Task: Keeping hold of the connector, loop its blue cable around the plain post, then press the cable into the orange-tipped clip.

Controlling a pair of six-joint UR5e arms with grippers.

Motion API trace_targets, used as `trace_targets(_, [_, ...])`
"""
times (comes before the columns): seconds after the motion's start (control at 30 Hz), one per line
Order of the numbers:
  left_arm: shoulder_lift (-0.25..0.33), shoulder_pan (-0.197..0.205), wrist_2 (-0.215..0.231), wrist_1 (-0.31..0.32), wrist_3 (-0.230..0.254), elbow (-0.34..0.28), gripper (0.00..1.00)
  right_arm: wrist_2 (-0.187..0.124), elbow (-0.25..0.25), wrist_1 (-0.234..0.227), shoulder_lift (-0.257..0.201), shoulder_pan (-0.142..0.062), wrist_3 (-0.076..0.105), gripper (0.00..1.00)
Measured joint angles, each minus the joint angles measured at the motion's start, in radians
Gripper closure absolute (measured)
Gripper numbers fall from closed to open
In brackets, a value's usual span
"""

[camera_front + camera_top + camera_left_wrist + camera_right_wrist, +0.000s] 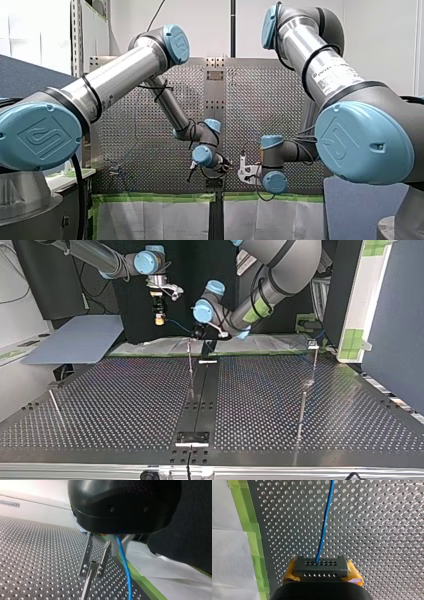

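My right gripper is shut on the black connector, held between its yellow pads. The blue cable leaves the connector and runs straight away over the perforated table. In the top view my right gripper hangs above the table's far edge, and the cable slopes down to my left gripper. My left gripper's black body fills the upper middle of its wrist view, and the cable drops out from under it. A thin metal post stands just beside my left gripper. I see no orange-tipped clip clearly.
Two more thin posts stand at the top view's right and one stands, looking slanted, at its left. A dark strip runs down the table's middle. Green tape and white sheeting edge the table.
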Motion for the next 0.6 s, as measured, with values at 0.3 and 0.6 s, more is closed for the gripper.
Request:
trace_targets(0.3, [0.0, -0.002, -0.082, 0.03, -0.026, -0.017, 1.0, 0.0, -0.001, 0.001, 0.0, -0.001, 0.0, 1.0])
trace_targets(0.6, [0.0, -0.013, -0.166, 0.081, -0.082, -0.047, 1.0, 0.007, -0.002, -0.001, 0.001, -0.004, -0.004, 1.0])
